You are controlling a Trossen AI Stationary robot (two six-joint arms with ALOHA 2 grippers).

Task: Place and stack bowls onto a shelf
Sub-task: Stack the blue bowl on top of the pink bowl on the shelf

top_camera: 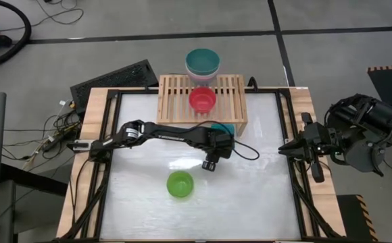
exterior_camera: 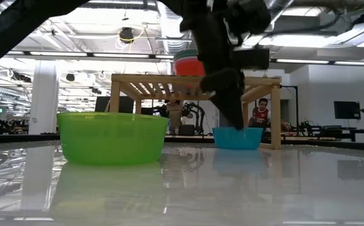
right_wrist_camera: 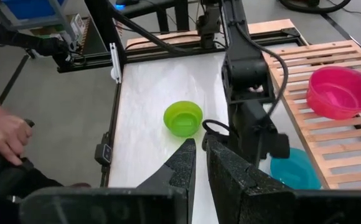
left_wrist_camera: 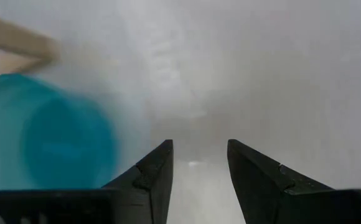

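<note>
The light-wood shelf (top_camera: pixel 201 101) stands at the table's far middle. A magenta bowl (top_camera: pixel 202 99) sits upright on its slats, and a stack of bowls with a dark teal one on top (top_camera: pixel 203 62) stands at its far edge. A cyan bowl (top_camera: pixel 224 127) rests on the table at the shelf's near edge, partly hidden by my left arm. Nearer, a lime green bowl (top_camera: pixel 180 183) stands upright. Between these two my left gripper (top_camera: pixel 211 163) points steeply down, open and empty; the cyan bowl (left_wrist_camera: pixel 43 134) lies beside its fingers. At the table's right edge my right gripper (top_camera: pixel 287 148) waits, shut and empty.
A keyboard (top_camera: pixel 115 79) and cables (top_camera: pixel 57 128) lie beyond the table's far left corner. A person's hand (right_wrist_camera: pixel 6 137) shows off the table's near side. Bare white tabletop (top_camera: pixel 250 196) lies near and to the right of the green bowl.
</note>
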